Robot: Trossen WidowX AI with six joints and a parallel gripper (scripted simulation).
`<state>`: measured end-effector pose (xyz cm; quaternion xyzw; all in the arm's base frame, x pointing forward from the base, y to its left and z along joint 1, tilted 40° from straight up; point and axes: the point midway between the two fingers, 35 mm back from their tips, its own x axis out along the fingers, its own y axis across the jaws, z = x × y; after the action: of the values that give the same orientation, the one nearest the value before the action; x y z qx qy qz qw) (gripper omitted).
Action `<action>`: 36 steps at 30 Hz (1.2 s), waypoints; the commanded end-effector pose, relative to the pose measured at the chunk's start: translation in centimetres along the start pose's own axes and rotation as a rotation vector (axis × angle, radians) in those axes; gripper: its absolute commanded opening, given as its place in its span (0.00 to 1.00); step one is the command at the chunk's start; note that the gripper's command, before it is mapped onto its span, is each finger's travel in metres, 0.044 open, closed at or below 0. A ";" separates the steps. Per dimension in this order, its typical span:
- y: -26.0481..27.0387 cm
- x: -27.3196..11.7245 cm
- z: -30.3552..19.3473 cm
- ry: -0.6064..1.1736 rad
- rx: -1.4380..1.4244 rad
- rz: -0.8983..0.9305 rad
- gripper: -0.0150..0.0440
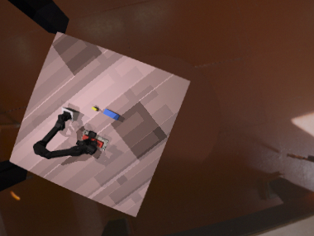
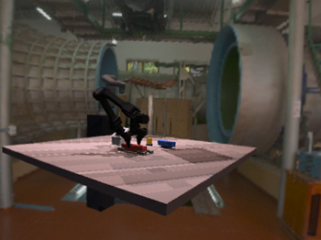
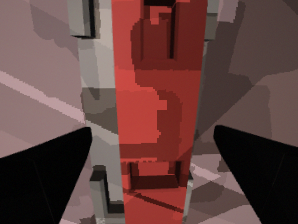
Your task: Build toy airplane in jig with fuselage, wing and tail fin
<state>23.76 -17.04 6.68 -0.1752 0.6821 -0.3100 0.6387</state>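
The red fuselage [image 1: 99,143] [image 2: 133,147] [image 3: 136,117] lies lengthwise in the grey jig [image 1: 107,142] [image 3: 97,70], between its upright posts. Whether it is fully down is hard to tell. Both sockets in its top show empty in the wrist view. My gripper [image 1: 92,142] [image 2: 133,143] [image 3: 154,132] is open, its fingers apart on either side of the fuselage, with a gap on each side. The blue wing [image 1: 111,114] [image 2: 166,143] and the small yellow tail fin [image 1: 95,108] [image 2: 149,140] lie on the table away from the jig.
The arm's grey base [image 1: 71,112] [image 2: 116,140] stands on the table near the jig. The wing and the fin lie close to each other, beyond the jig as seen in the exterior view. The table's edges [image 2: 166,208] are well away from the parts.
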 end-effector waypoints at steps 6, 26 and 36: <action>0.2 -4.4 0.6 -0.002 -0.001 0.008 1.00; 5.5 -10.7 3.7 -0.002 0.043 0.021 1.00; 20.7 -9.9 7.0 0.000 0.037 0.026 1.00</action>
<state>34.34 0.83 3.19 -0.1583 0.6824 -0.3113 0.6421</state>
